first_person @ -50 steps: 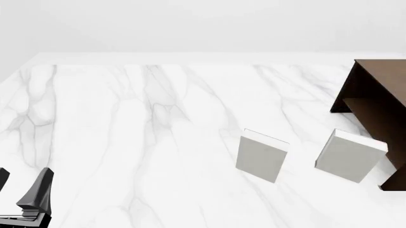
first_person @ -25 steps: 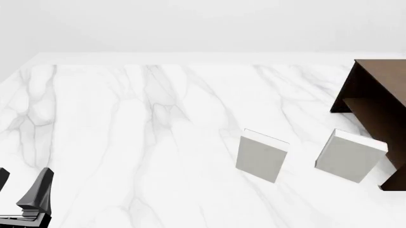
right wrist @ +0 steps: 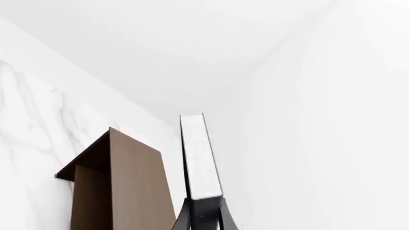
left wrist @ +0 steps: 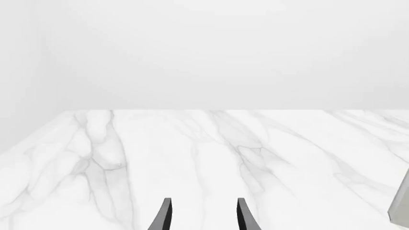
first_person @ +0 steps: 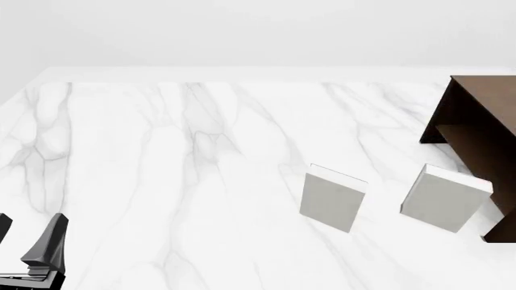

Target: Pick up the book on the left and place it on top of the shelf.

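1. The book (right wrist: 200, 155) was in my right claw (right wrist: 203, 208), pinched at its lower end and standing up out of the fingers, its white page edge facing the wrist camera and a thin line of black cover down one side. My right wrist view was the only one that showed it.

2. So I judged the pick-up done: the book was off the worktop (first_person: 161, 157) and held in the air.

3. The shelf (right wrist: 118, 187) stood just beside the book in that view, its flat brown top lower than the book's upper end. I could not tell whether the book was yet over the top or only alongside it.

4. What was left, as I judged it: bring the book above the flat top, lower it until it rested there, then let go.

5. In the front view the shelf (first_person: 475, 151) sat at the far right edge, and my right arm and the book did not appear.

6. Two light grey books (first_person: 333, 197) (first_person: 445, 197) stood upright on the worktop near the shelf, untouched.

7. My left claw (left wrist: 203, 218) hung near the left corner, fingers apart and holding nothing.
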`<act>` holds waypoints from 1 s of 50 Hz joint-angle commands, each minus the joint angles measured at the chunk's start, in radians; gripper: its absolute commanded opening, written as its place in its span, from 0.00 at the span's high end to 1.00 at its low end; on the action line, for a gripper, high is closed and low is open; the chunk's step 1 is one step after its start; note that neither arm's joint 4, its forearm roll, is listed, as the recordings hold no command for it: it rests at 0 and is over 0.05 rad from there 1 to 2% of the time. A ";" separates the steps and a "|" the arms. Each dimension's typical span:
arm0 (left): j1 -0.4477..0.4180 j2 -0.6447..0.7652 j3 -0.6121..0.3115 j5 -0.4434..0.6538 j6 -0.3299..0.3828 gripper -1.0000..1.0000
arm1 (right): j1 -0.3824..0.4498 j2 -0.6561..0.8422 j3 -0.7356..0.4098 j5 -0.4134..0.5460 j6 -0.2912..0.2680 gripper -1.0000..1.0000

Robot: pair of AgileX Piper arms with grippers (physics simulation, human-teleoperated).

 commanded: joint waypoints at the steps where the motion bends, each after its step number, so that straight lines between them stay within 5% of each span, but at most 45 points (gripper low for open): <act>1: 0.000 0.000 0.000 0.000 0.000 0.00 | -0.025 0.038 -0.020 -0.037 0.016 1.00; 50: 0.000 0.000 0.000 0.000 0.000 0.00 | -0.107 0.337 -0.072 -0.234 -0.011 1.00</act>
